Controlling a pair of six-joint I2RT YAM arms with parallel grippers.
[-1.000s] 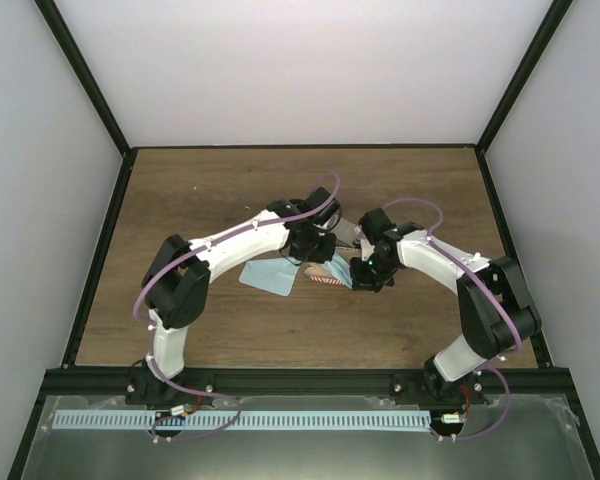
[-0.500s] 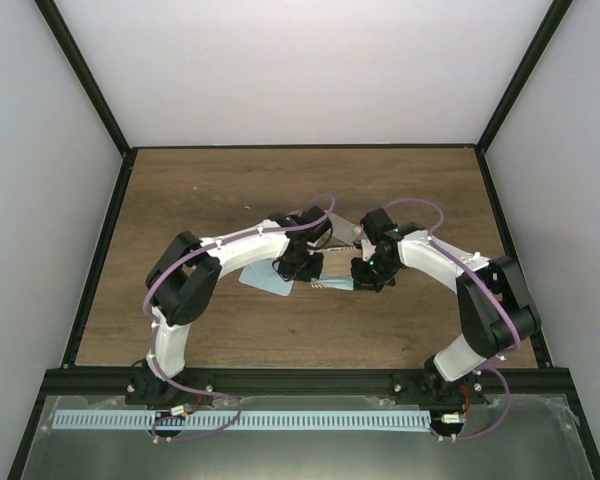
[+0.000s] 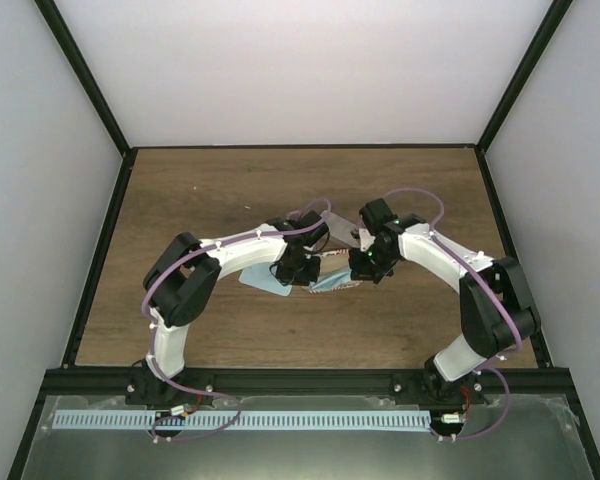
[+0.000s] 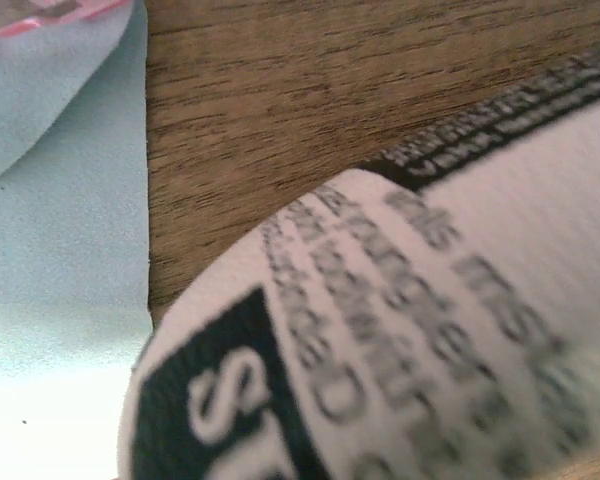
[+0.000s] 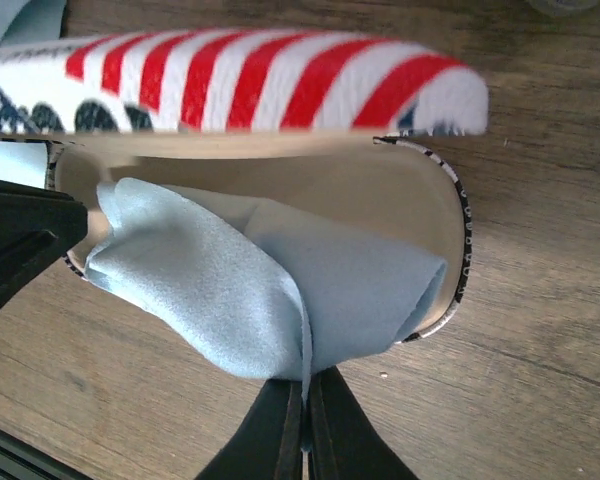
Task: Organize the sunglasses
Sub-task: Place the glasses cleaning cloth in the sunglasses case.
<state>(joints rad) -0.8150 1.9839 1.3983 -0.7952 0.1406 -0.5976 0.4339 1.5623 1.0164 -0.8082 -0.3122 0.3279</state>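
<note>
Part of a pink-rimmed pair of sunglasses shows in the left wrist view. A case with red and white stripes (image 5: pixel 280 80) lies open on the wooden table, its tan inside (image 5: pixel 400 195) facing up. My right gripper (image 5: pixel 306 420) is shut on a fold of a light blue cloth (image 5: pixel 230 290), which drapes into the open case. From above, that gripper (image 3: pixel 358 272) hangs over the case (image 3: pixel 335 287). My left gripper (image 3: pixel 298 270) is at the case's left end, its black fingers (image 5: pixel 20 245) against the rim. The left wrist view is filled by the case's printed white surface (image 4: pixel 400 330), very close and blurred, hiding the jaws.
A second light blue cloth (image 3: pixel 265 280) lies flat on the table under the left arm and shows in the left wrist view (image 4: pixel 60 200). A greyish case (image 3: pixel 338 224) sits just behind the two grippers. Black frame rails border the table.
The left arm has swung nearer and down to the case's left end. The right gripper has shifted a little left with the cloth, over the case.
</note>
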